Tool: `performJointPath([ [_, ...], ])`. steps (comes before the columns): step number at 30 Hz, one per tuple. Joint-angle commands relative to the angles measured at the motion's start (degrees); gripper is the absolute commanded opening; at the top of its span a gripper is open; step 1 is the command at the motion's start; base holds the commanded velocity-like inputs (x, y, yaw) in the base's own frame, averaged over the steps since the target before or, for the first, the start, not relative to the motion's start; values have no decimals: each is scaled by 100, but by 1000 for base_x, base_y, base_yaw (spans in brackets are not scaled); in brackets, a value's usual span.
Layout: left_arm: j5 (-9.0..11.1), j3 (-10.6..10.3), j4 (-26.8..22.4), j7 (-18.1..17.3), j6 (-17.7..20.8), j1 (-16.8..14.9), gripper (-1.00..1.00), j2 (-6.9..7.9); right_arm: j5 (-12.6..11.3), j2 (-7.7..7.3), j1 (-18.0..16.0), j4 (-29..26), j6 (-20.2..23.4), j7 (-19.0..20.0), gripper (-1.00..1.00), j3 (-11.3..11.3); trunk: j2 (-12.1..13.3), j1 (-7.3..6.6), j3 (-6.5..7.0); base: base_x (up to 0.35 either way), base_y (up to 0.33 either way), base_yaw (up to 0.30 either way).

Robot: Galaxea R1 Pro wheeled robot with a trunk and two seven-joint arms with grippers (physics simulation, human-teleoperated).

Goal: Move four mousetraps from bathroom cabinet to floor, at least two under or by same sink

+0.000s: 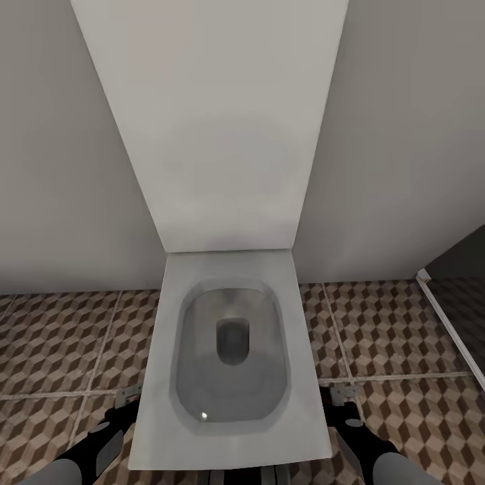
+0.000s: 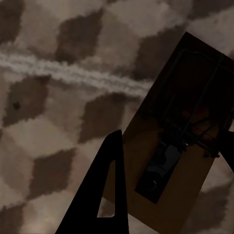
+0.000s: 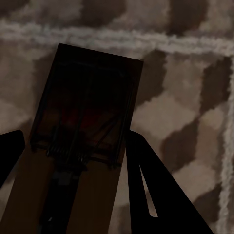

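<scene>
A mousetrap (image 2: 180, 146) is clamped in the left gripper (image 1: 128, 399), another mousetrap (image 3: 80, 146) apparently in the right gripper (image 1: 342, 394), low beside the toilet (image 1: 229, 350). Carrying to the sink is judged underway; turning away is needed next.

Evenly, softly lit from the head, no hard shadows; one small glint in the toilet (image 1: 204, 415). Dim, coarse and blurred at both wrists, traps (image 3: 83, 126) in deep shade.

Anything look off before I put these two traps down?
Nothing damaged or spilled. Odd part is the spot: you face a toilet, not a sink. The left gripper and right gripper each hold a mousetrap (left, right) above the cube-pattern floor.
</scene>
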Motion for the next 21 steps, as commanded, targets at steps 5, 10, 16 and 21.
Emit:
performJointPath([
  [5, 38, -53, -4, 14, -13, -2, -100, -3, 38, 2, -4, 14, -21, -9, -100, -49, -1, -1, -3, 0, 0, 0],
  [10, 42, -47, -3, 25, 2, -2, -100, -35, 19, -2, -4, 16, -13, -9, -100, -66, -1, -1, -3, 0, 0, 0],
  [16, 59, -46, 2, 29, 6, -2, -100, -125, 10, -6, -4, 16, -11, -9, -100, -72, -1, -1, -3, 0, 0, 0],
  [21, 66, -45, 3, 29, 6, -2, -100, -148, 9, -6, -4, 16, -11, -9, -100, -78, -1, -1, -3, 0, 0, 0],
])
